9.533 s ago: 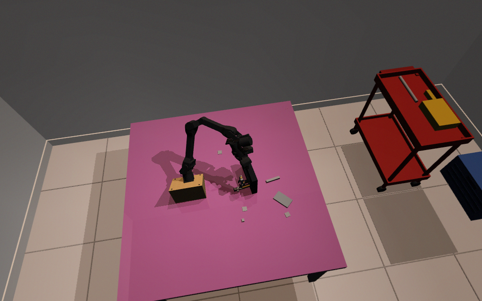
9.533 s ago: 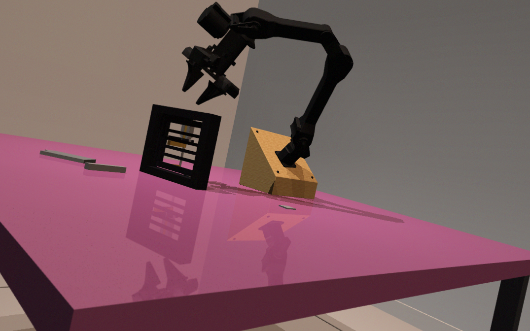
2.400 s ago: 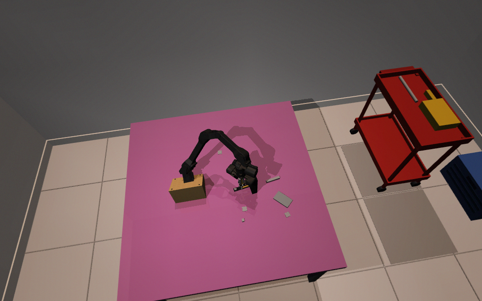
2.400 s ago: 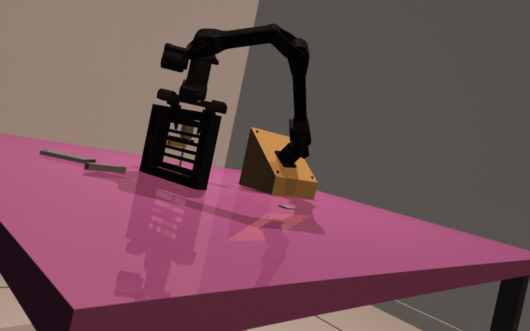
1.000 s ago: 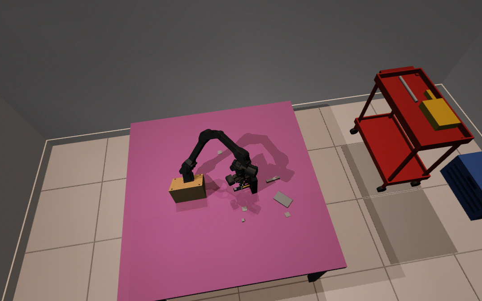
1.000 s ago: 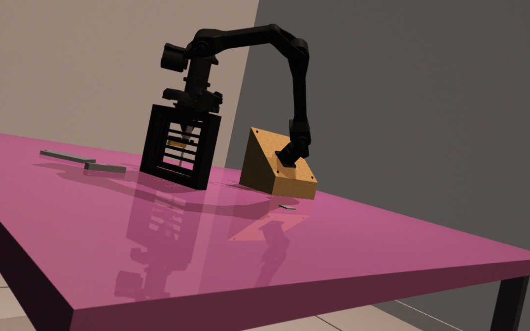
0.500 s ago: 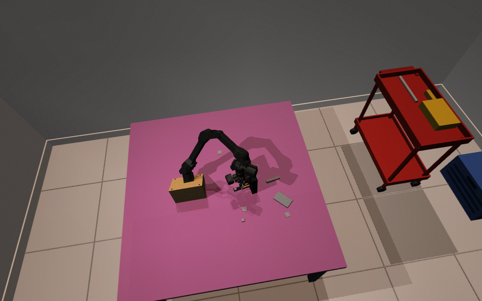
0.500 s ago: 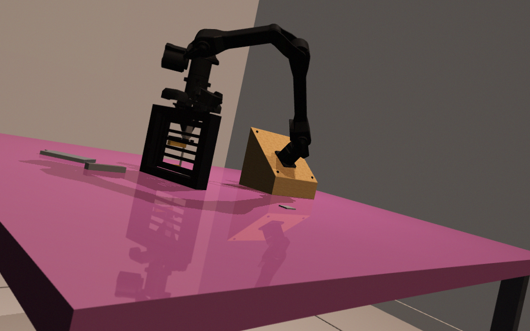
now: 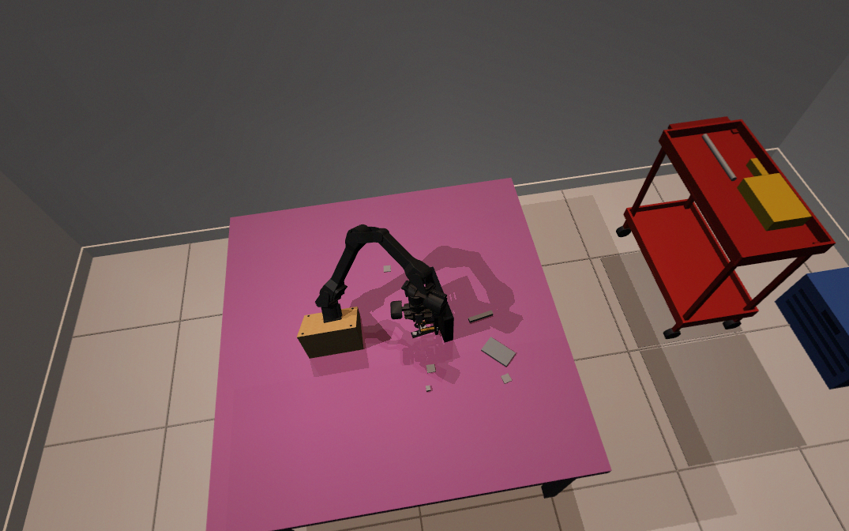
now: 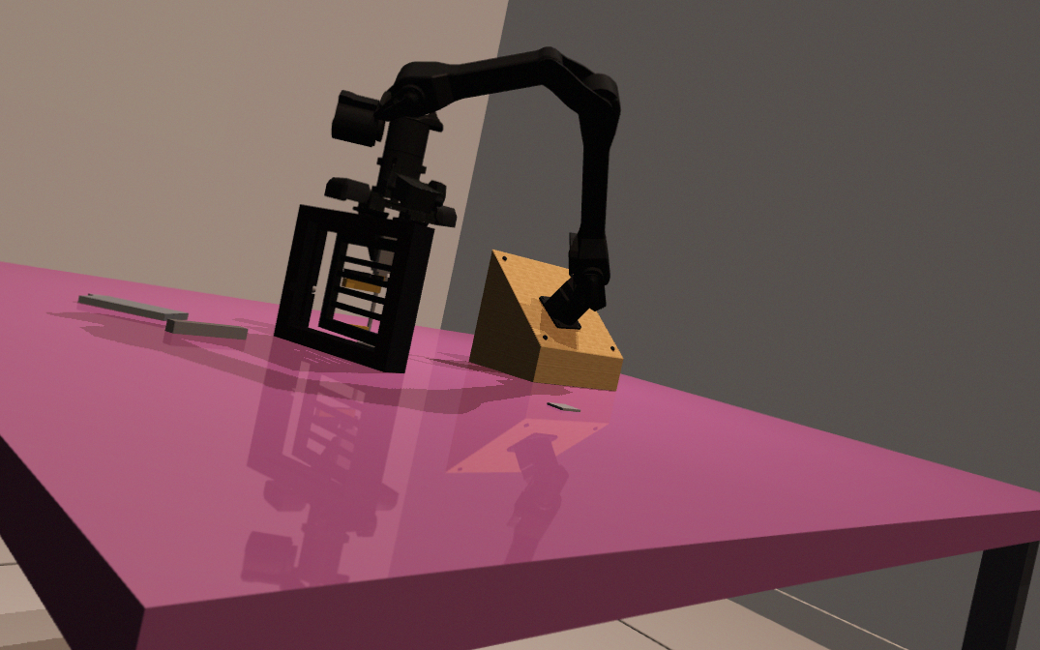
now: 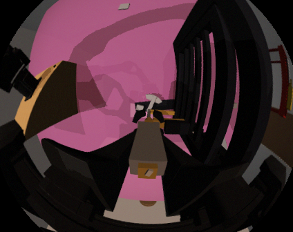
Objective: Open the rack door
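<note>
- Gripper (image 9: 422, 321) (image 10: 382, 249) (image 11: 148, 137) is closed on the upright handle (image 10: 382, 264) (image 11: 148, 143), which stands between its two fingers; from the top view I cannot tell the handle clearly.
- The handle is on the side of the rack door (image 9: 445, 321) (image 10: 364, 295) (image 11: 189, 79) toward the wooden block (image 9: 329, 340) (image 10: 501, 322) (image 11: 59, 94), just beside the slats.
- The handle looks rigid and blocky, with flat grey-brown sides, so it probably bears a firm squeeze without damage.
- Its smooth faces may slip if the wrist turns off the handle's own axis; the good hold is across both flat sides, centred.
- The door looks thin and light, but the latch may feel stiff until the quarter turn is complete. How far this turn has gone, I cannot judge surely.
- The arm (image 9: 366, 239) (image 10: 540, 68) rises from the block, bends over high, and sends the gripper downward, close to the black frame (image 10: 290, 274) (image 11: 251, 86).
- When the door swings, the wrist should follow its arc, without pressing on the frame.
</note>
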